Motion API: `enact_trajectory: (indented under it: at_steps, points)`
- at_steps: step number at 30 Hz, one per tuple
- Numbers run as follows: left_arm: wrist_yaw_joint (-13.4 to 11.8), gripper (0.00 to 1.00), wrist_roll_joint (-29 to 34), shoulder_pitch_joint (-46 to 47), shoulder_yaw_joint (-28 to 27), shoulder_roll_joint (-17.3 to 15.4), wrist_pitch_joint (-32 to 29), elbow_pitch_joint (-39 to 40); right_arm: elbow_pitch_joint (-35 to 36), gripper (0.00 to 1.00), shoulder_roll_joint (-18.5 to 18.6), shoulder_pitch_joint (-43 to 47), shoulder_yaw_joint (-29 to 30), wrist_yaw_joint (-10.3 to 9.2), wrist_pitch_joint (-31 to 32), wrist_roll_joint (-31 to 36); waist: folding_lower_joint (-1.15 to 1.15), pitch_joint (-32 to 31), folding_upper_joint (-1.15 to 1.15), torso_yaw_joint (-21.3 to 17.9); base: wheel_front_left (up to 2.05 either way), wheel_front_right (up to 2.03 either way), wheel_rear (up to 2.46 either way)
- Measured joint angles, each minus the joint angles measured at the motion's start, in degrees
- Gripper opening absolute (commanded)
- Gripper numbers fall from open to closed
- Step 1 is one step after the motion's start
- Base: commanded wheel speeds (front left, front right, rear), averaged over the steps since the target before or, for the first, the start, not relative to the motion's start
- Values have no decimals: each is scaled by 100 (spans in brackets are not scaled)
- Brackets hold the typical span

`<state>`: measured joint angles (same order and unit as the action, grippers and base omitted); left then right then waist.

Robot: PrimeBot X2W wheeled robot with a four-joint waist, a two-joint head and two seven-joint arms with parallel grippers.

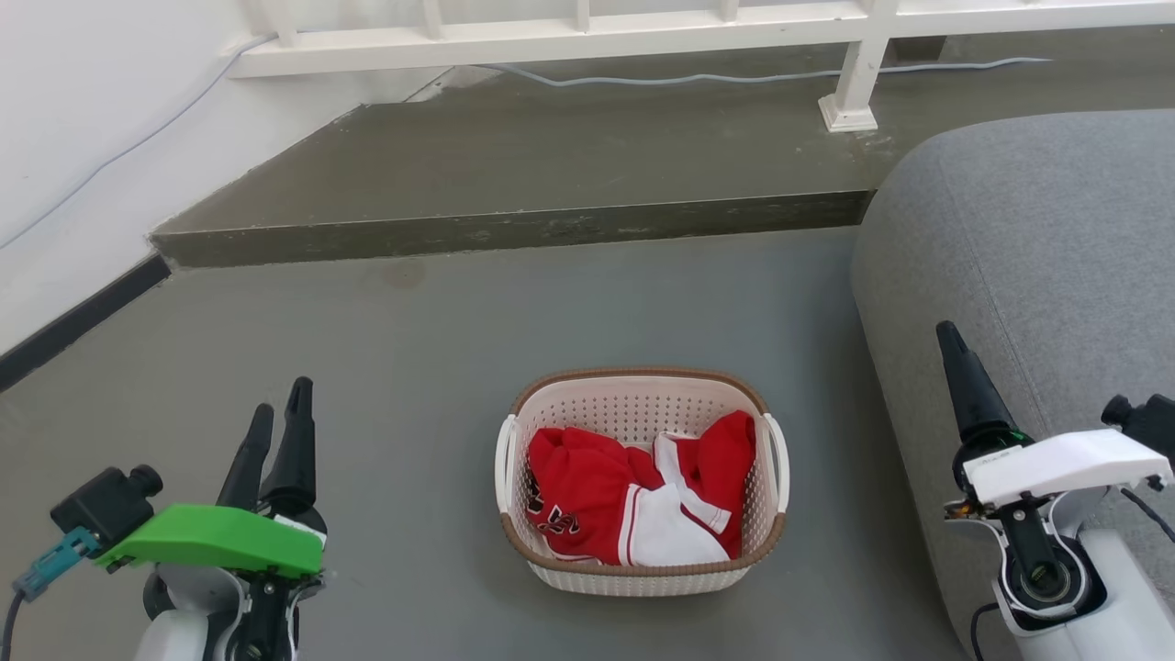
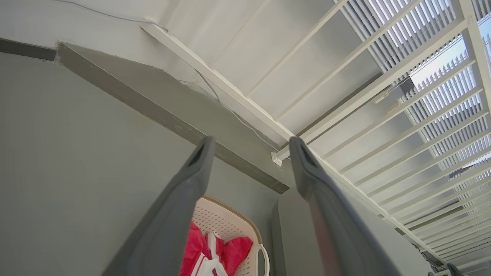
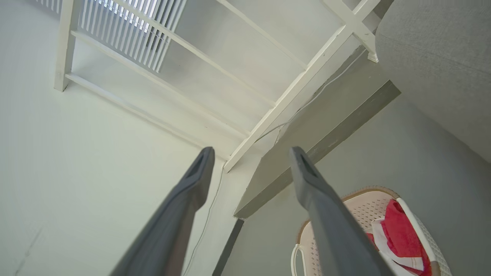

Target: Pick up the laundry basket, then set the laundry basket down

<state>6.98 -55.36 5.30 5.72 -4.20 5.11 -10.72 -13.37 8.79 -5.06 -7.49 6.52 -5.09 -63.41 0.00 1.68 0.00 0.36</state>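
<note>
Basket (image 1: 633, 408): we see it on the floor (image 1: 413, 367) between our arms, clothes (image 1: 587, 496) inside, sofa (image 1: 1028, 239) near its right.
Left gripper (image 2: 251, 142): our fingers are spread apart, holding nothing.
Right gripper (image 3: 251, 151): ours too is parted and empty, by the sofa.

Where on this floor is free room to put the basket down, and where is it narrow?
Widest bare patch: the grey floor between the cream-white perforated plastic basket with brown rim and the raised grey step. Also free: left of the basket, toward the left tool. Tight: the strip between basket and grey fabric sofa.
</note>
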Motion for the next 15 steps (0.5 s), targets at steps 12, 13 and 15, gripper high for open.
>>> enact_trajectory:
  at_steps: [12,13,15]
  points:
    - [0,100,1004,49,73,35,215,111,-41,100,77,-162,-157,-66,-208,879,0,19,0,10,0,0,0]
    - [0,100,1004,49,73,35,215,111,-41,100,77,-162,-157,-66,-208,879,0,19,0,10,0,0,0]
    - [0,100,1146,64,97,54,255,146,-30,100,77,-182,-181,-86,-253,1028,0,23,0,11,0,0,0]
